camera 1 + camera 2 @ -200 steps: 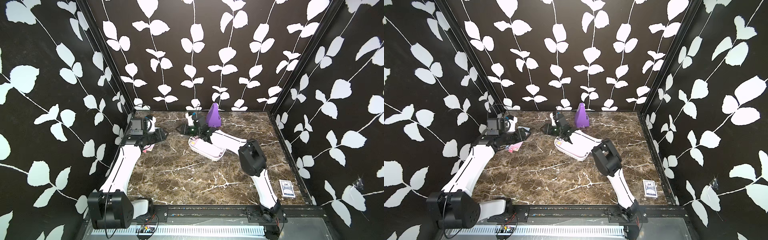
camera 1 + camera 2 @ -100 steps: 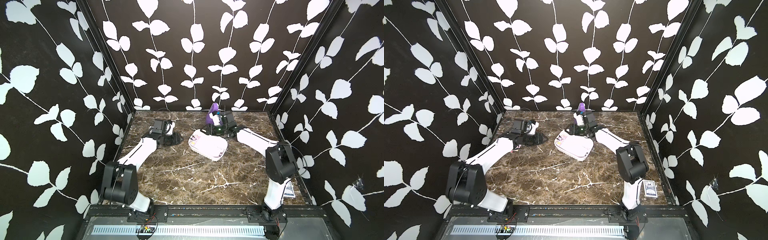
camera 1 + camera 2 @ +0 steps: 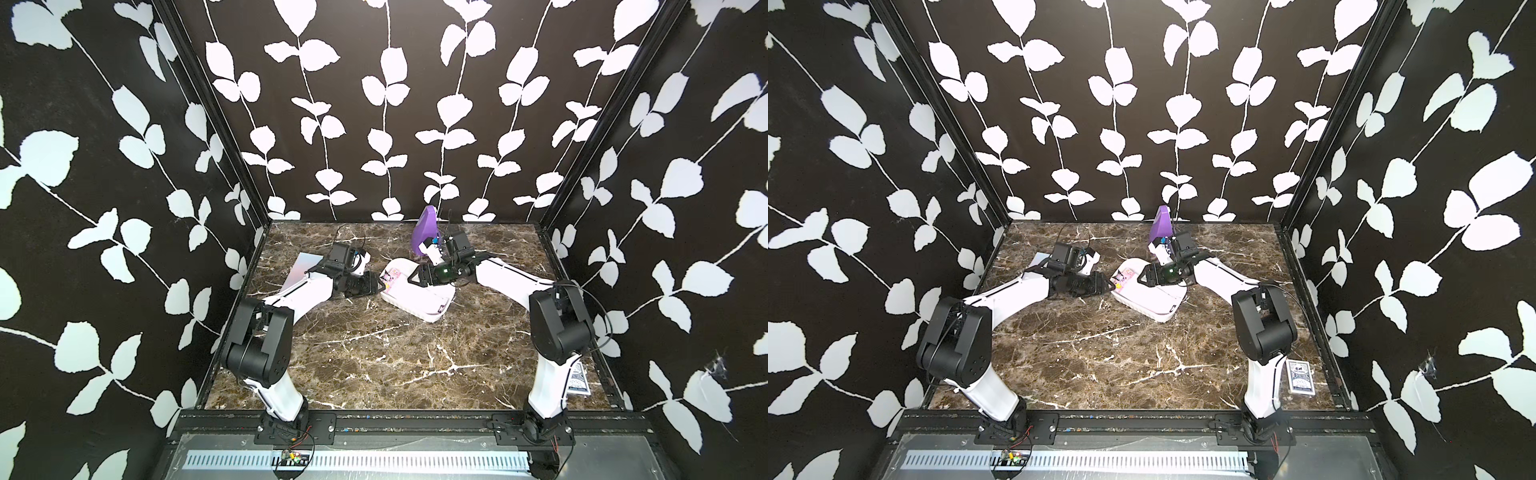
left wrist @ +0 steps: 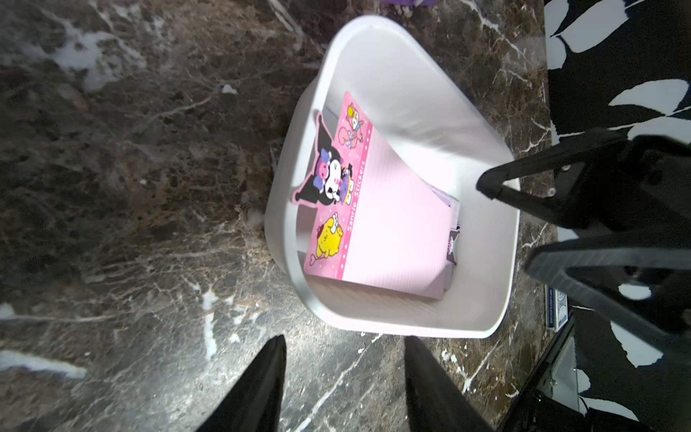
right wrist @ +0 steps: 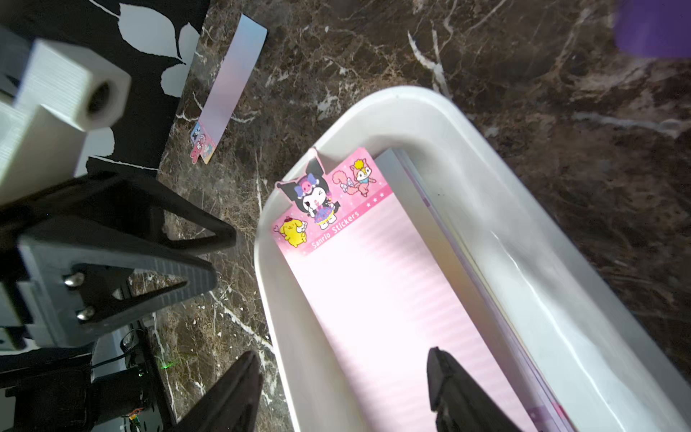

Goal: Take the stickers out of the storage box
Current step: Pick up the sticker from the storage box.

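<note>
Arms of a white-and-black robot rise from bases at the near edge of a brown marble table (image 3: 374,365). Their elbows bend outward toward the side walls and their forearms angle inward, so the two grippers nearly meet at the middle of the table's far half.

In both top views the left arm's forearm lies low and close to level. Its wrist is turned so the left gripper (image 3: 376,286) points rightward at one short end of the storage box (image 3: 432,318). The left wrist view shows its fingers (image 4: 269,381) spread partway over bare table, just short of the box, with nothing between them.

The right arm reaches in from the opposite side, and the right gripper (image 3: 411,278) points leftward above the box. In the right wrist view its fingers (image 5: 448,389) stand wide apart and empty. One hangs over the stickers (image 5: 374,299) and its partner over the table outside the box's long wall. Whether either touches anything cannot be told.

The stickers lie stacked flat inside the white box. The top sheet is pink, with cartoon characters at the end nearest the left gripper. One loose sheet (image 3: 301,266), pastel and narrow, lies on the table beside the left arm, near the left wall. A purple pyramid (image 3: 424,228) stands behind the right wrist. A blue card pack (image 3: 1300,376) lies by the right arm's base.
</note>
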